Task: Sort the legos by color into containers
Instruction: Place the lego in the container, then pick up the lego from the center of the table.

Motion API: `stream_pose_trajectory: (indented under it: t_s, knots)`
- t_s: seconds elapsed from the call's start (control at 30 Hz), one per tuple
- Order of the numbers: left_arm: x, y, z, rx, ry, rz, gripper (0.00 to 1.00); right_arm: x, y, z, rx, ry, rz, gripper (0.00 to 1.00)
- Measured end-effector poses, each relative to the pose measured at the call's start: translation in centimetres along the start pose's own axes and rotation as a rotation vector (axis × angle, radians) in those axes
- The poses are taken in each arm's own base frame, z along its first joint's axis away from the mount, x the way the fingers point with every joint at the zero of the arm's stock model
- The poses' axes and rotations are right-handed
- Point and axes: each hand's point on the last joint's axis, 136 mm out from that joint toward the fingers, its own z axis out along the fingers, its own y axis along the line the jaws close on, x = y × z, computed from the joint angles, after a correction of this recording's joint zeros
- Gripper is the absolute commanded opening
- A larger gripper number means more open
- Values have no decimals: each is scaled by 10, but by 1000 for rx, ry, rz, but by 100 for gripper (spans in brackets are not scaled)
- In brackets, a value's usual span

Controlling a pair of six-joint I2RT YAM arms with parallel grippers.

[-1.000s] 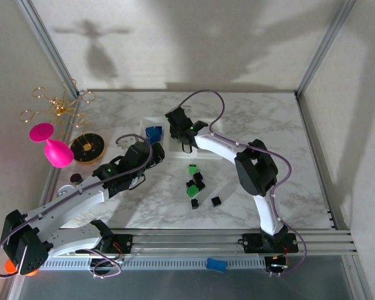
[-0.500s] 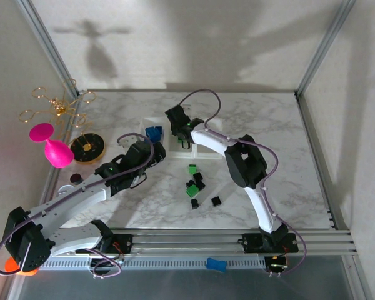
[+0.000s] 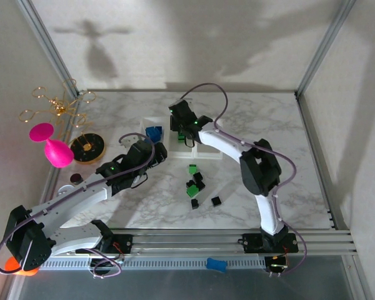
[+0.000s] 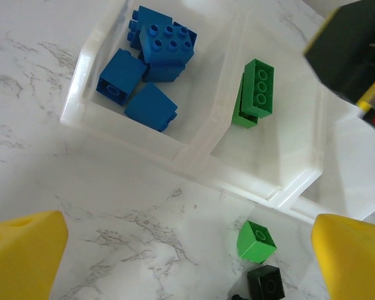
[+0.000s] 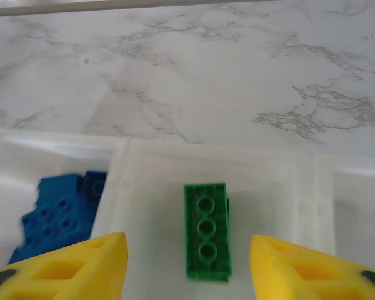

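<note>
The containers (image 3: 207,152) stand at the table's middle back. In the right wrist view a long green lego (image 5: 207,230) lies flat in the middle compartment (image 5: 122,187), and my right gripper (image 5: 190,269) hangs open above it with both fingers apart from the brick. Several blue legos (image 4: 151,69) fill the left compartment (image 4: 194,147). My left gripper (image 4: 187,262) is open over bare marble in front of the containers, close to a loose green lego (image 4: 256,240) and a black one (image 4: 265,282). More green and black legos (image 3: 195,185) lie on the table.
A black and gold dish (image 3: 87,148), a pink object (image 3: 56,150) and a gold wire ornament (image 3: 56,106) stand at the left edge. A rounded blue piece (image 3: 216,264) lies on the front rail. Metal frame posts line both sides.
My right gripper has opened and let the green lego go into the middle compartment, and has shifted slightly back. The left arm has hardly moved.
</note>
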Motion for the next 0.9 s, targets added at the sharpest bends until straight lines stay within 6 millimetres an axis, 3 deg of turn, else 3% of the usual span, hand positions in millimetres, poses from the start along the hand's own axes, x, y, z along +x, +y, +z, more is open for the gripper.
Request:
stream_pose_trajectory:
  t_s: [0.17, 0.27, 0.5, 0.63, 0.73, 0.9]
  knots:
    - [0, -8, -11, 48, -5, -14, 100, 17, 3, -55, -89, -3, -18, 61]
    - [8, -7, -15, 65, 3, -24, 100, 42, -5, -70, -112, 33, -32, 64]
    - [41, -1, -13, 72, 59, -2, 100, 132, -38, -70, -86, 209, -97, 69]
    - [51, 1, -13, 74, 70, 7, 100, 170, -46, -71, -88, 285, -136, 69]
    - [58, 5, -15, 78, 68, 5, 100, 183, -48, -71, -94, 312, -148, 69]
    - [56, 10, -17, 75, 46, -17, 99, 187, -46, -65, -95, 316, -153, 64]
